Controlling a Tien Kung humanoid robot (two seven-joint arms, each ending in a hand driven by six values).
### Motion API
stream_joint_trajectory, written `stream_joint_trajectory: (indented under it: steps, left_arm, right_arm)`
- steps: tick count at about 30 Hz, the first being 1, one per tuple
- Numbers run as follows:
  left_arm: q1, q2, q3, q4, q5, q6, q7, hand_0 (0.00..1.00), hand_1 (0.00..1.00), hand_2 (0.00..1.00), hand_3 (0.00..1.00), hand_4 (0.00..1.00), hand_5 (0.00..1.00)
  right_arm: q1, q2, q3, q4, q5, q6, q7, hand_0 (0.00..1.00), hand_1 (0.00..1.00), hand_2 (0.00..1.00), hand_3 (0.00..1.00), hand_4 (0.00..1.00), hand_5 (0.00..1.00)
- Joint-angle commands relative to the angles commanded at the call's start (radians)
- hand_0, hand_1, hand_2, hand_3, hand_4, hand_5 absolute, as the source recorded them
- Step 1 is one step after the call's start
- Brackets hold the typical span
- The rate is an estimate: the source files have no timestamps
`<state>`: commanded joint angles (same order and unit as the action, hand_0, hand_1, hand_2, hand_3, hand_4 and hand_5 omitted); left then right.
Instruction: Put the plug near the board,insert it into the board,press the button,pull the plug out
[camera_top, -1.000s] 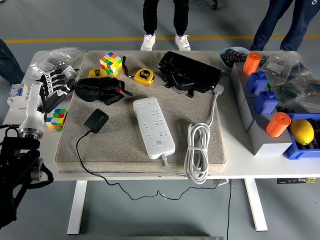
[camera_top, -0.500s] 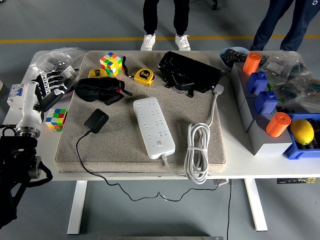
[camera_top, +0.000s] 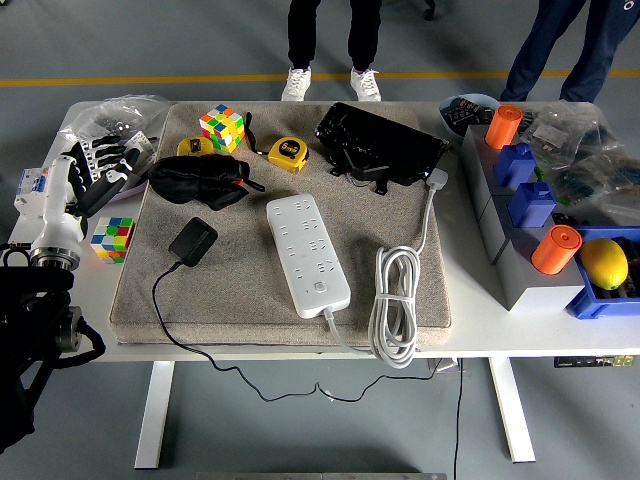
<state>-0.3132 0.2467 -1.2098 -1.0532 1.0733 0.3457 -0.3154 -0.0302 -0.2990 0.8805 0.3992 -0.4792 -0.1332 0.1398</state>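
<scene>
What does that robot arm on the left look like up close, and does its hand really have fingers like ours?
Only the left arm shows. Its lower part is bulky and black, with a round metal joint at its side. The forearm above is a smooth white tube ending in a silver ring. The left hand has separate jointed fingers built of black and silver-white segments, much like a mechanical skeleton hand.

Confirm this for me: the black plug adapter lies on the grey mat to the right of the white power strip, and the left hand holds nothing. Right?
Not quite. The head view shows the black plug adapter lying on the grey mat to the left of the white power strip, not the right. The rest holds: the left hand sits at the table's left edge holding nothing.
</scene>
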Motion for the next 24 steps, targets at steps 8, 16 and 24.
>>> stream_joint_trajectory:
  steps: [8,16,24]
  left_arm:
    - [0.0,0.0,-0.001,-0.007,0.004,-0.005,0.01,0.571,0.647,0.637,0.636,0.876,0.402]
    - [-0.003,0.003,0.004,-0.013,0.004,-0.008,0.018,0.569,0.644,0.637,0.637,0.869,0.394]
    - [-0.006,0.005,0.012,-0.016,0.004,-0.013,0.026,0.569,0.643,0.636,0.635,0.867,0.393]
  right_arm:
    - [0.004,0.001,-0.009,0.0,0.001,0.0,-0.003,0.61,0.616,0.566,0.549,0.737,0.246]
    - [0.005,-0.004,-0.011,0.0,0.001,0.002,-0.008,0.608,0.62,0.568,0.547,0.747,0.262]
    - [0.007,-0.007,-0.017,0.001,0.001,0.003,-0.009,0.607,0.621,0.569,0.546,0.748,0.268]
